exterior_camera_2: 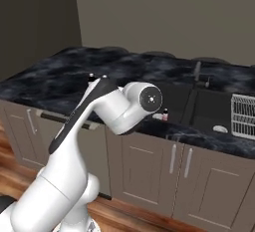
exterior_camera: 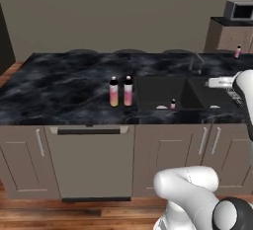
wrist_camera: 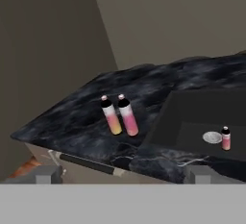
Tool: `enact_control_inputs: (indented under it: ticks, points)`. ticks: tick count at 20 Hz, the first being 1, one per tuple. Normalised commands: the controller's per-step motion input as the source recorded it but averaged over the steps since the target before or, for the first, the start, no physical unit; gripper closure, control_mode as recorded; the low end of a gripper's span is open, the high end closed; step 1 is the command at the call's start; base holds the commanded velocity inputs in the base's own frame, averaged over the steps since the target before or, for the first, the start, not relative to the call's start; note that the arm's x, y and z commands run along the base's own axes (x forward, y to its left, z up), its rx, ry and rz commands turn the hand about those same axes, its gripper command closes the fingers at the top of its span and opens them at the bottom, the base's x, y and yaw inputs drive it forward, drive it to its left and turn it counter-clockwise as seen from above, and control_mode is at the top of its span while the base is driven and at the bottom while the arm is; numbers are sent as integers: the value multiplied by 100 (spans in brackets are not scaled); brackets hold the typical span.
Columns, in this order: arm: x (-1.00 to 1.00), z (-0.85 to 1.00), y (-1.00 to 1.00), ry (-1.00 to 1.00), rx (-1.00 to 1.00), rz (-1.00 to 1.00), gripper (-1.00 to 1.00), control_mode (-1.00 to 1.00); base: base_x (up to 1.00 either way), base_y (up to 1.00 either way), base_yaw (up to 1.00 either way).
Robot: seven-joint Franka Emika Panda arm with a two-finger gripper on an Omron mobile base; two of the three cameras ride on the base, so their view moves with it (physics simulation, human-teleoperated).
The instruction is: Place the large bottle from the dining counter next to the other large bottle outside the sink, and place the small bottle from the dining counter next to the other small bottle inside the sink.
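Two tall cylindrical large bottles (exterior_camera: 114, 92) (exterior_camera: 128, 91), small pale caps, glossy pink-to-yellow bodies, stand upright just beside each other on the glossy black veined table (exterior_camera: 59, 86), just left of the sink (exterior_camera: 163, 93). One small pink bottle (exterior_camera: 173, 104) is upright in the dark rectangular basin; another (exterior_camera: 237, 51) sits far right by the brown cabinet. Tool (wrist_camera: 123, 175) spread wide, holding nothing.

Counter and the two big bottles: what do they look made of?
Counter: looks like polished black marble or a look-alike, going by the pale veins and sheen. Bottles: probably plastic or glass, smooth, with a pink-to-yellow fade, dark shoulders and small pale caps; the render leaves it open.
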Motion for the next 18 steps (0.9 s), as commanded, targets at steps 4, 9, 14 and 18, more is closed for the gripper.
enact_control_inputs:
  ticks: [4, 9, 14, 18]
  points:
    - [0, 0, 0, 0, 0, 0, -100, 100, 10, -82, 0]
    - [0, 0, 0, 0, 0, 0, -100, 100, 10, -87, 0]
    - [0, 0, 0, 0, 0, 0, -100, 100, 14, -88, 0]
    - [0, 0, 0, 0, 0, 0, -100, 100, 18, -92, 0]
